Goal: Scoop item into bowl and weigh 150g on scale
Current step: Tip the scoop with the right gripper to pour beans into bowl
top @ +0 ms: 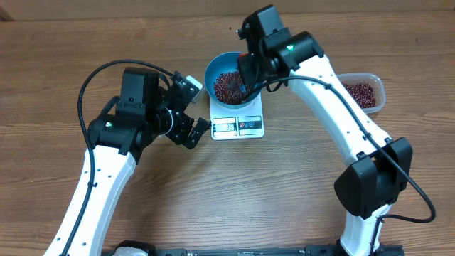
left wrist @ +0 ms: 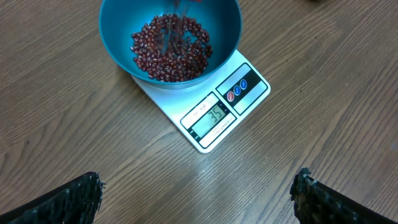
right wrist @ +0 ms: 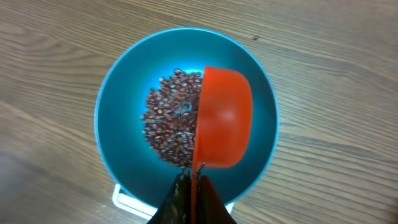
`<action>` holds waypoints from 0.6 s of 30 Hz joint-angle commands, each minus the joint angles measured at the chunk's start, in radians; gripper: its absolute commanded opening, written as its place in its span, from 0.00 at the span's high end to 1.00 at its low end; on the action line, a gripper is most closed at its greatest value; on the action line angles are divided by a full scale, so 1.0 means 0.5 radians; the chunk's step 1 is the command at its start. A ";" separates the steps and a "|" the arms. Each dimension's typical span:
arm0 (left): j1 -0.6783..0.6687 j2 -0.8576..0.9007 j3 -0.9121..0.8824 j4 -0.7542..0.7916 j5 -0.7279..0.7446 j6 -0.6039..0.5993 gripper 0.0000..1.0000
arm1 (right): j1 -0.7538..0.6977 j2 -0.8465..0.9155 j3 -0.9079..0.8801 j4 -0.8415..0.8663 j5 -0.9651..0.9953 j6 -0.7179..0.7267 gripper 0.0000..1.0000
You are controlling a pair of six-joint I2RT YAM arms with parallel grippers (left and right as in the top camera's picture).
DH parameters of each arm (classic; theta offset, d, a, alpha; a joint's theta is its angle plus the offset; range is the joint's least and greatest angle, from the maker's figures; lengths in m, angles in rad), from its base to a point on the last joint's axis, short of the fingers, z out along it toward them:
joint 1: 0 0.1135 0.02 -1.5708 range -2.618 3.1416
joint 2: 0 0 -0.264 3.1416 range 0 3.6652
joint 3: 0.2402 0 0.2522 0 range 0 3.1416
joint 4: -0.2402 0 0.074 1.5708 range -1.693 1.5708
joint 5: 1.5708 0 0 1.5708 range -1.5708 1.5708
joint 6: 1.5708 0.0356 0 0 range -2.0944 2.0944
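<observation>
**Count.** One round, deep, bright blue bowl. One flat white rectangular kitchen scale. One small red plastic scoop. One clear rectangular plastic tub. Two white-and-black arms. The small dark red-brown beans are too many to count. One loose heap lies in the bowl and a second lot lies in the tub.

**Position.** The bowl stands on the rear part of the scale. The tub sits well apart, on the robot's right.

**End effectors.** The right gripper is clenched on the scoop's handle and holds the cup tipped on its side above the bowl. The left gripper is released, with its jaws spread wide over bare table just left of the scale.

**Views.** The left wrist view best shows the scale's grey display, which reads what looks like 35, with three small round buttons beside it. Only the overhead view shows the tub. The right wrist view alone shows the scoop plainly; from overhead the right arm largely hides it.

**Surface.** A brown wood-grain table top fills every view.
</observation>
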 commanded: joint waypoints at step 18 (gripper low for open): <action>0.000 -0.007 0.019 0.001 -0.006 0.046 0.00 | 0.251 -0.049 0.081 0.005 0.621 -0.153 0.96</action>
